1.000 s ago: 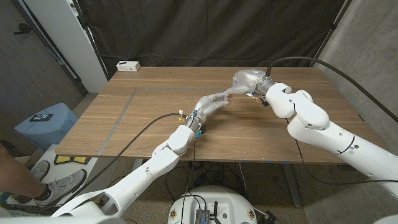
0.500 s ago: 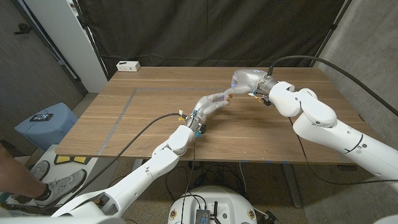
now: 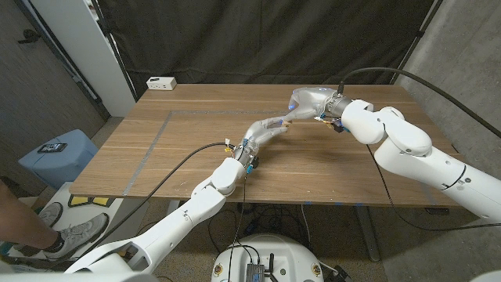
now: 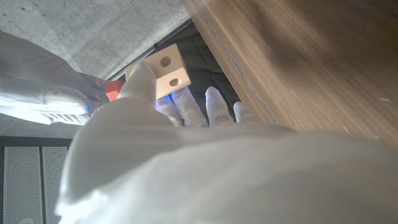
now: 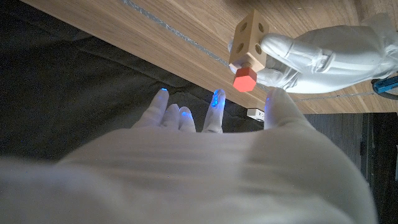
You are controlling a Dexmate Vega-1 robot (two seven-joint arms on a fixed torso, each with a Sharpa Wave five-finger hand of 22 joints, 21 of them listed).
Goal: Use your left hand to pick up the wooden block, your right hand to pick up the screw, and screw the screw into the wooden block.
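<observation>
Wooden block (image 5: 249, 38), pale with round holes in its faces, sits between the fingers of the left hand (image 5: 323, 55), held in the air above the middle of the tabletop (image 3: 188, 133), toward its far edge. In the left wrist view the block (image 4: 166, 70) shows beyond the fingertips (image 4: 142, 74) of the left hand (image 4: 186, 155), with two holes facing the camera. A screw (image 5: 244, 79) with a red six-sided head sticks out from one face of the block, a short part of its shank in sight. In the left wrist view a patch of red (image 4: 112, 91) sits beside the block.

Right hand (image 5: 205, 162) is close by the screw; its fingers (image 5: 216, 102) are spread apart and grasp nothing, their tips lit blue and clear of the red head. In the head view the two hands meet over the tabletop, left hand (image 3: 274, 125) and right hand (image 3: 307, 100) just beside each other.

A white box (image 3: 162, 82) lies near the far left corner of the tabletop. A line of grey tape (image 3: 156, 139) runs across the left part of the surface.
</observation>
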